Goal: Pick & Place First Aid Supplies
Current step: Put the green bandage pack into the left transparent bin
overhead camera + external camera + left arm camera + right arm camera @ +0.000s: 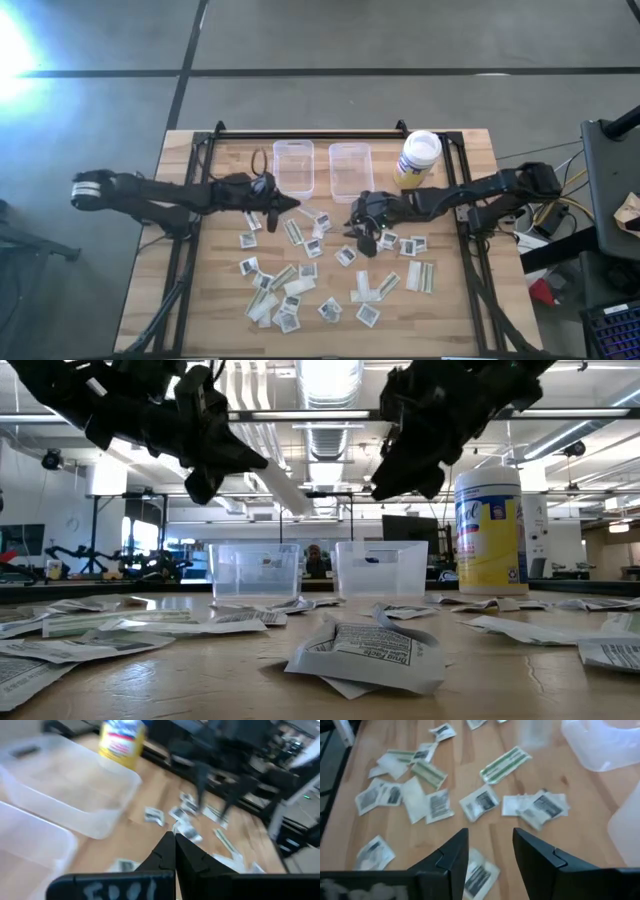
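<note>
A grey floor [400, 40] crossed by dark seam lines surrounds the wooden surface [455, 300] beneath the claws. Glare [15, 45] whitens the floor far beyond the left claw. Past the right claw stands a dark cabinet [612, 180] with loose cables [545, 215]. Behind both claws, the low view shows ceiling ducts [340, 445] and a bright light panel [330, 378].

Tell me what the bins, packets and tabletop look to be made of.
Bins: clear plastic, glossy; the room shows through them. Packets: apparently thin matte paper, printed, creased. Tabletop: pale wood, visible grain and plank seams, probably butcher block.
</note>
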Tool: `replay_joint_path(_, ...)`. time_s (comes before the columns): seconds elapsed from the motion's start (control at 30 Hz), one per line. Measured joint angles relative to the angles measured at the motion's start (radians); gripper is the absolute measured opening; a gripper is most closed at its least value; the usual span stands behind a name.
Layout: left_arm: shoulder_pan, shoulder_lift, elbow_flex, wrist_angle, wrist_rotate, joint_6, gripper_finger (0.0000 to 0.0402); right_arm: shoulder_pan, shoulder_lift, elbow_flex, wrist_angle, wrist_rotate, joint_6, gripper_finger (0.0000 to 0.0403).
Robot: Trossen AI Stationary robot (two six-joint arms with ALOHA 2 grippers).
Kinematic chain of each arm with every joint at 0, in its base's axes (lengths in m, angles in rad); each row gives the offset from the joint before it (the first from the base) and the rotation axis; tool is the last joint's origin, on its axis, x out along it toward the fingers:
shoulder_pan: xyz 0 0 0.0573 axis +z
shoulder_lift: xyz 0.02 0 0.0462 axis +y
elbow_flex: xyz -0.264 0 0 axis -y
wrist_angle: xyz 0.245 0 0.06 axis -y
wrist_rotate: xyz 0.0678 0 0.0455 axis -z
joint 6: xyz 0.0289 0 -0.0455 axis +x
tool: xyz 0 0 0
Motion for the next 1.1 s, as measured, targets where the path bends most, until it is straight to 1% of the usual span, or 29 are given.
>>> replay_joint_path(0.23, 0.156, -0.124, 0.001, -0.106, -0.029, 0.022, 0.0000, 0.053, -0.017, -0.023, -0.015, 0.008, 0.001, 0.0153)
replay_joint_path(0.4, 0.287, -0.145, 0.001, -0.143, -0.030, 0.024, 0.0000, 0.064, -0.014, -0.035, -0.013, 0.008, 0.003, 0.0144)
replay_joint_path(0.53, 0.356, -0.108, 0.001, -0.146, -0.030, 0.018, 0.0000, 0.064, -0.014, -0.042, -0.006, 0.008, 0.004, 0.0137)
replay_joint_path(0.7, 0.392, -0.020, 0.036, -0.186, -0.029, 0.019, 0.0000, 0.063, -0.014, -0.042, -0.002, 0.008, 0.004, 0.0130)
replay_joint_path(0.8, 0.398, 0.034, 0.098, -0.246, -0.029, 0.035, 0.0000, 0.063, -0.014, -0.042, -0.002, 0.008, 0.004, 0.0127)
replay_joint_path(1.0, 0.404, 0.124, 0.265, -0.488, -0.029, 0.112, 0.0000, 0.063, -0.014, -0.042, -0.002, 0.008, 0.009, 0.0133)
replay_joint_path(1.1, 0.404, 0.145, 0.315, -0.525, -0.027, 0.128, 0.0000, 0.063, -0.014, -0.042, -0.005, 0.008, 0.011, 0.0134)
